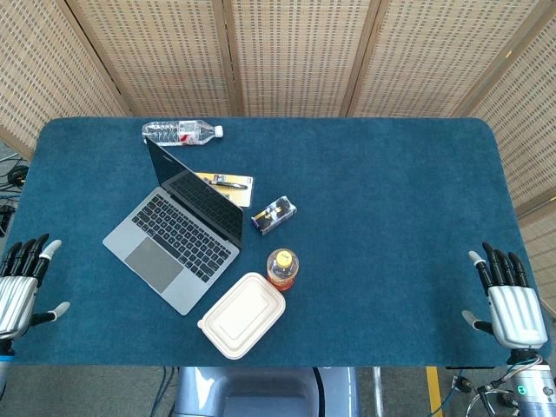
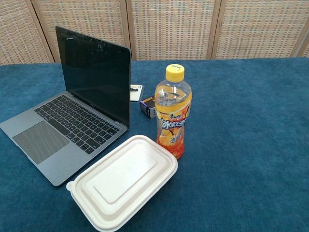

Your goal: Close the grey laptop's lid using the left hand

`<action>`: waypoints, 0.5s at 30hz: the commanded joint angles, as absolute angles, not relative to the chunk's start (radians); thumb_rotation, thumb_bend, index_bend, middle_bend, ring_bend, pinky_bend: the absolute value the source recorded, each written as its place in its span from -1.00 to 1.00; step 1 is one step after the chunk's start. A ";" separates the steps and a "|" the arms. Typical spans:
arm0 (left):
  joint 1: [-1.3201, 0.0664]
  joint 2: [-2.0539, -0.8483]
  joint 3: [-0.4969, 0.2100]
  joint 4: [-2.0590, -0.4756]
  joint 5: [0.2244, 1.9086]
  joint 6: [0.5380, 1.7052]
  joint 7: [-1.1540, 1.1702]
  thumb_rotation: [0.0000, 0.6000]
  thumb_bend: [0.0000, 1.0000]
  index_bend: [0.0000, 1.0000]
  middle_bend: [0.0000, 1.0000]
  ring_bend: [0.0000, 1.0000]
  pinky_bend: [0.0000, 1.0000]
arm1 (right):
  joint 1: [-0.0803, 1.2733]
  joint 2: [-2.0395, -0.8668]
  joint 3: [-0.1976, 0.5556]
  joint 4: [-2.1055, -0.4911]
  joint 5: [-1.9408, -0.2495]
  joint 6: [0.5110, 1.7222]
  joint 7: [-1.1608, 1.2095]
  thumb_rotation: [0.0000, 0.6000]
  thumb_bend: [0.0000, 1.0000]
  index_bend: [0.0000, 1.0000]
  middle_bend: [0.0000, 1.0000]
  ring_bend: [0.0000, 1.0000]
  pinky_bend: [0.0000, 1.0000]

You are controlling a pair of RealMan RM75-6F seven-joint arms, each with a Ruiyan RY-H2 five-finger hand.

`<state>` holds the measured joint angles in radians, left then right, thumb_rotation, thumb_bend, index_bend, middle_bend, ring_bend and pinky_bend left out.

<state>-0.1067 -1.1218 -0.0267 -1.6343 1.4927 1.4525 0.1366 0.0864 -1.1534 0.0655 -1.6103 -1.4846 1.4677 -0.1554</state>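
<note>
Left hand [image 1: 22,282] sits open, fingers spread, holding nothing, at my table's near-left edge, well apart from the laptop [image 1: 174,236]. Right hand [image 1: 508,300] is open too, parked far right. Laptop stands on the left half, lid [image 2: 94,77] upright, screen dark. So I'm at the approach step: next I need to reach behind that lid's top edge and push it down toward the keyboard [image 2: 75,124].

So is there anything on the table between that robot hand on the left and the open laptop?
No. In the head view, only bare blue tabletop separates the left robot hand from the grey laptop.
</note>
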 commanded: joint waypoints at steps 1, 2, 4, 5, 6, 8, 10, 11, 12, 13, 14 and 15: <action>-0.106 -1.122 -0.025 -1.636 1.496 1.455 0.138 1.00 -0.82 -1.00 -1.00 -1.00 -1.00 | 0.085 -1.153 0.065 -1.609 -1.487 1.470 -0.153 1.00 -1.00 -0.82 -1.00 -1.00 -1.00; -0.106 -1.122 -0.025 -1.636 1.497 1.455 0.138 1.00 -0.82 -1.00 -1.00 -1.00 -1.00 | 0.085 -1.153 0.064 -1.609 -1.488 1.471 -0.152 1.00 -1.00 -0.82 -1.00 -1.00 -1.00; -0.106 -1.121 -0.023 -1.638 1.499 1.455 0.140 1.00 -0.82 -1.00 -1.00 -1.00 -1.00 | 0.084 -1.152 0.063 -1.610 -1.491 1.473 -0.150 1.00 -1.00 -0.82 -1.00 -1.00 -1.00; -0.106 -1.121 -0.022 -1.638 1.499 1.454 0.140 1.00 -0.81 -1.00 -1.00 -1.00 -1.00 | 0.084 -1.151 0.063 -1.611 -1.491 1.473 -0.150 1.00 -1.00 -0.82 -1.00 -1.00 -1.00; -0.105 -1.121 -0.022 -1.639 1.500 1.454 0.141 1.00 -0.81 -1.00 -1.00 -1.00 -1.00 | 0.083 -1.151 0.063 -1.612 -1.491 1.474 -0.150 1.00 -1.00 -0.82 -1.00 -1.00 -1.00; -0.105 -1.120 -0.021 -1.641 1.502 1.456 0.141 1.00 -0.81 -1.00 -1.00 -1.00 -1.00 | 0.083 -1.150 0.063 -1.613 -1.491 1.475 -0.149 1.00 -1.00 -0.82 -1.00 -1.00 -1.00; -0.105 -1.119 -0.022 -1.642 1.505 1.459 0.138 1.00 -0.81 -1.00 -1.00 -1.00 -1.00 | 0.083 -1.150 0.063 -1.614 -1.491 1.475 -0.151 1.00 -1.00 -0.82 -1.00 -1.00 -1.00; -0.105 -1.119 -0.022 -1.642 1.506 1.459 0.137 1.00 -0.81 -1.00 -1.00 -1.00 -1.00 | 0.083 -1.150 0.063 -1.614 -1.491 1.475 -0.153 1.00 -1.00 -0.82 -1.00 -1.00 -1.00; -0.105 -1.118 -0.022 -1.642 1.506 1.459 0.137 1.00 -0.81 -1.00 -1.00 -1.00 -1.00 | 0.083 -1.150 0.063 -1.614 -1.491 1.474 -0.154 1.00 -1.00 -0.82 -1.00 -1.00 -1.00; -0.106 -1.118 -0.021 -1.642 1.507 1.458 0.136 1.00 -0.81 -1.00 -1.00 -1.00 -1.00 | 0.083 -1.151 0.062 -1.615 -1.490 1.474 -0.156 1.00 -1.00 -0.82 -1.00 -1.00 -1.00; -0.107 -1.118 -0.021 -1.641 1.507 1.457 0.135 1.00 -0.81 -1.00 -1.00 -1.00 -1.00 | 0.082 -1.150 0.062 -1.616 -1.490 1.473 -0.156 1.00 -1.00 -0.82 -1.00 -1.00 -1.00; -0.107 -1.119 -0.021 -1.641 1.508 1.456 0.136 1.00 -0.81 -1.00 -1.00 -1.00 -1.00 | 0.082 -1.150 0.062 -1.617 -1.489 1.473 -0.157 1.00 -1.00 -0.82 -1.00 -1.00 -1.00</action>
